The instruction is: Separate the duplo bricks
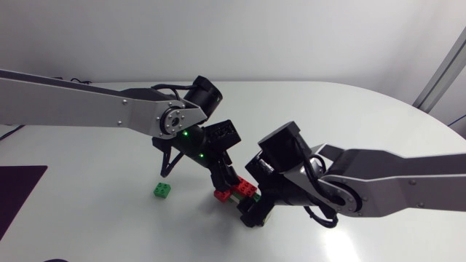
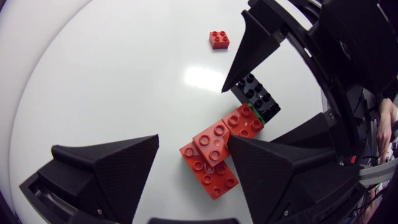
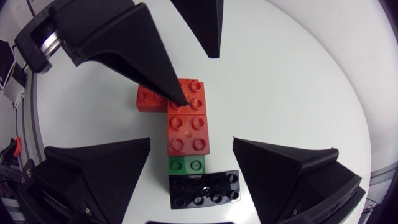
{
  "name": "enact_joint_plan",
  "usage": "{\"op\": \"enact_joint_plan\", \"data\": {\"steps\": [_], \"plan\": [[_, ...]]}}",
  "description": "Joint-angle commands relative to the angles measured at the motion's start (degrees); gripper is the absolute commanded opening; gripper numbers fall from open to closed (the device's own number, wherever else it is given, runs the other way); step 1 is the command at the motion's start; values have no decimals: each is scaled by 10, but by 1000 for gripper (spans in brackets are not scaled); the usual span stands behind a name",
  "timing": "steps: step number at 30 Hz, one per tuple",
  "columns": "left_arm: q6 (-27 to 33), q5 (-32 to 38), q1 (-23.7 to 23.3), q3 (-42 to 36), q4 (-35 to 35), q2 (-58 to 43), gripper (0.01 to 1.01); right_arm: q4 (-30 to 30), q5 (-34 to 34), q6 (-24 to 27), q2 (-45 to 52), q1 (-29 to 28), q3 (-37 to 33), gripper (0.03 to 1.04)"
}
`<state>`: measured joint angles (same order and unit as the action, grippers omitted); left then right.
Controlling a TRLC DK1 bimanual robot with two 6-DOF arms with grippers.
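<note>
A joined cluster of duplo bricks lies on the white table: a red stack, a green brick under its end, and a black brick beyond that. My left gripper stands open over the red stack. One of its fingers touches the stack and the other is apart from it. From the opposite side my right gripper is open astride the black and green end, touching neither. In the head view both grippers, left and right, meet over the cluster.
A loose green brick lies to the left of the cluster. A single red brick lies farther out on the table, ahead of my left gripper. A dark mat covers the table's near left corner.
</note>
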<state>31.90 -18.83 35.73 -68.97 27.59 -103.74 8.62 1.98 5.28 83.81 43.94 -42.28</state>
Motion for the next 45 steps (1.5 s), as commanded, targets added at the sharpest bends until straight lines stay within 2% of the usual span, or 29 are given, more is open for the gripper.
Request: {"op": "enact_joint_plan", "data": {"steps": [1,3,8,19,29,34,37,41,45], "plan": [[16,14,-5,24,2,-26,774,-5,6,-14,8,4,-10,823],[18,14,-6,26,2,-26,774,-10,6,-14,7,8,-6,687],[21,13,-10,29,2,-26,774,-21,0,-13,3,11,0,218],[24,13,-10,33,-4,-32,774,-26,-43,-37,-11,4,13,210],[24,13,-7,36,-11,-32,774,14,-130,-70,-38,-44,-13,210],[23,13,-5,37,-11,-31,774,17,-132,-75,-51,-55,-9,210],[23,13,-6,37,-9,-28,774,22,-103,-51,-85,-87,4,210],[23,13,-6,41,-8,-22,774,17,-87,0,-109,-186,31,210],[23,13,-3,41,-8,-15,774,-24,-87,50,-102,-287,78,211]]}}
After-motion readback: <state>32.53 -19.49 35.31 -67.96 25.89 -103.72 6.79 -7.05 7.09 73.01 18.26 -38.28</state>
